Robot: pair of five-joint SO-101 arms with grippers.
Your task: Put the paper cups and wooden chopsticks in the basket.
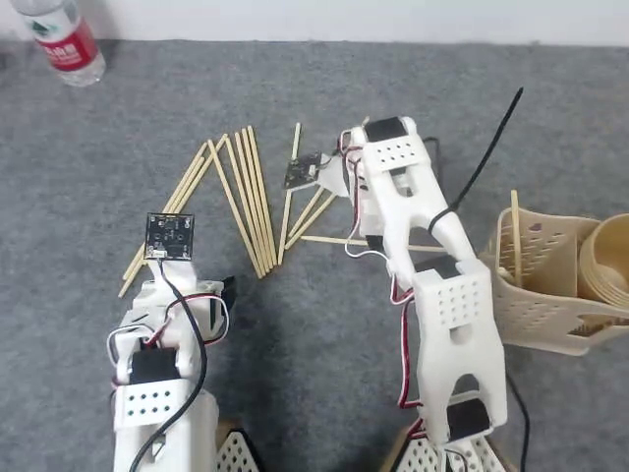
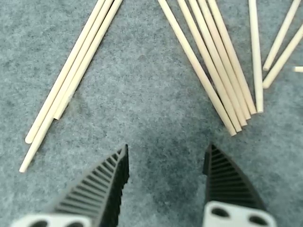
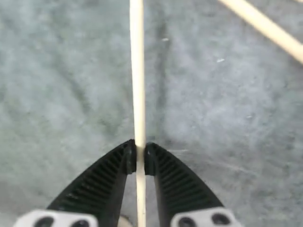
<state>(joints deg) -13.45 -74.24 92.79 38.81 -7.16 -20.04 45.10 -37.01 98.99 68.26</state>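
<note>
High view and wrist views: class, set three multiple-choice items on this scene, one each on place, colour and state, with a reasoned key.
1. Where is the basket in the high view?
A. at the right edge
B. in the far left corner
C. between the arms
2. What colour is the label on the bottle?
A. blue
B. red
C. green
3. The right gripper is:
A. wide open
B. shut on a paper cup
C. shut on a chopstick
Key: 1 A, the right edge cuts it; 2 B, its band is red; 3 C, its jaws pinch one stick.
</note>
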